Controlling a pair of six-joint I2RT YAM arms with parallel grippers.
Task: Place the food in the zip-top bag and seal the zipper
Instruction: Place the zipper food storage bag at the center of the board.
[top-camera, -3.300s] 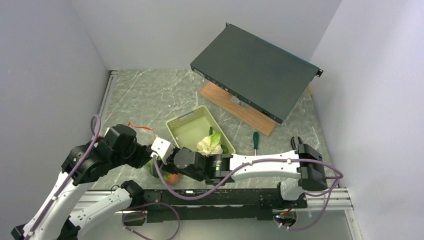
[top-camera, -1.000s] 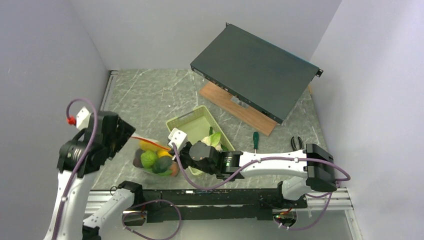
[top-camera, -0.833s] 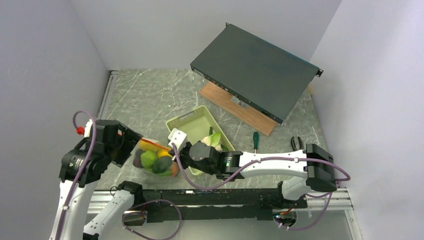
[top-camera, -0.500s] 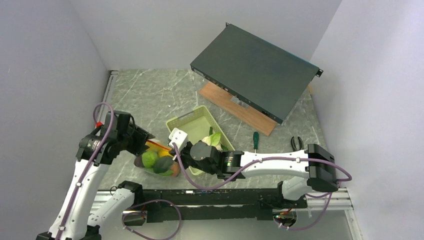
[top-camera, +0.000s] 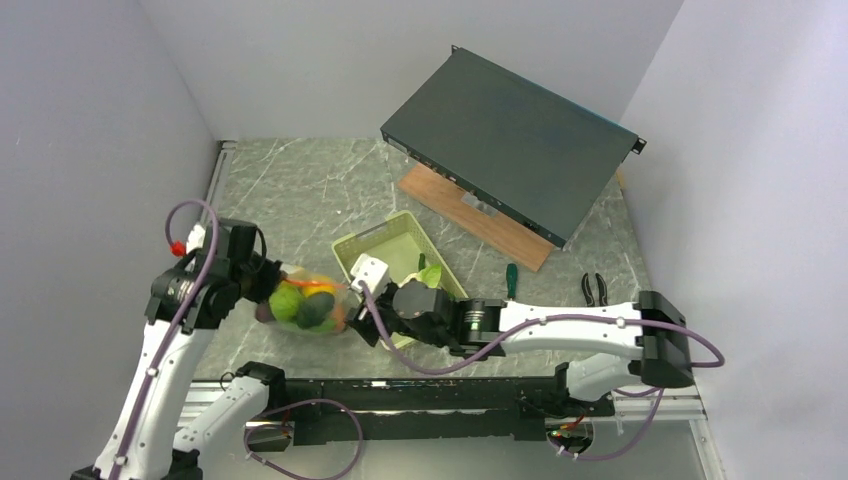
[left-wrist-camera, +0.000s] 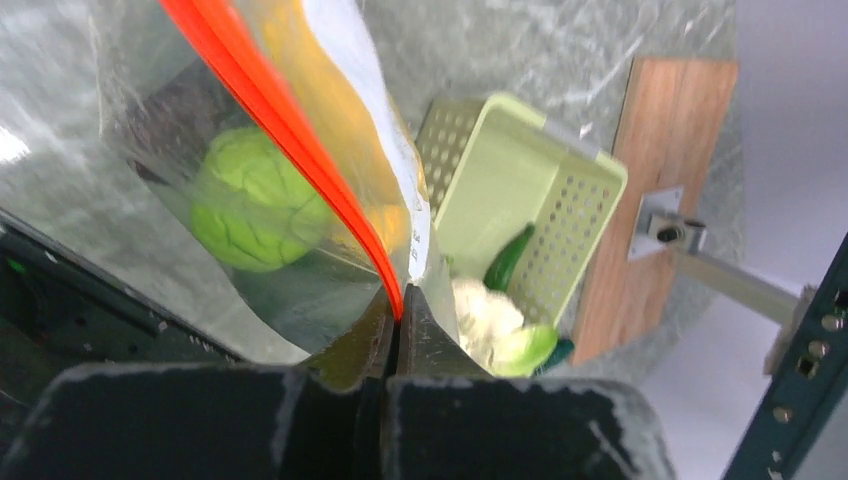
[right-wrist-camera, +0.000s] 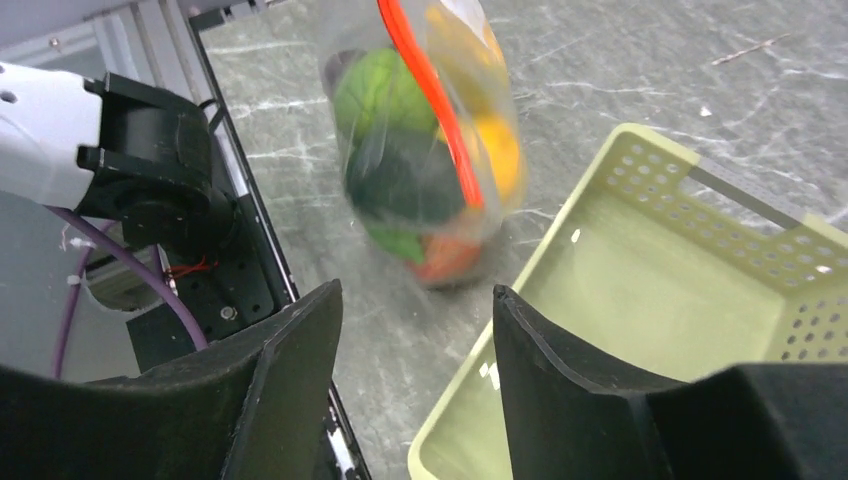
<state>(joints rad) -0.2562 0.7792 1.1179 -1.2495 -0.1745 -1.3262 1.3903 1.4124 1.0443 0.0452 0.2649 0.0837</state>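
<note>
The clear zip-top bag hangs at the near left, tilted, holding the green cabbage, yellow corn, a dark piece and an orange piece. My left gripper is shut on one end of the red-orange zipper, as the left wrist view shows. My right gripper is open and empty, just right of the bag, over the basket's near corner. The cauliflower and cucumber lie in the pale green basket.
A dark rack chassis is held up on a metal post above a wooden board at the back right. A green-handled screwdriver and pliers lie right of the basket. The aluminium rail runs along the near edge.
My left arm swung in from the left and now grips the zipper end. The bag has shifted slightly up and left. My right gripper has drawn back toward the basket.
</note>
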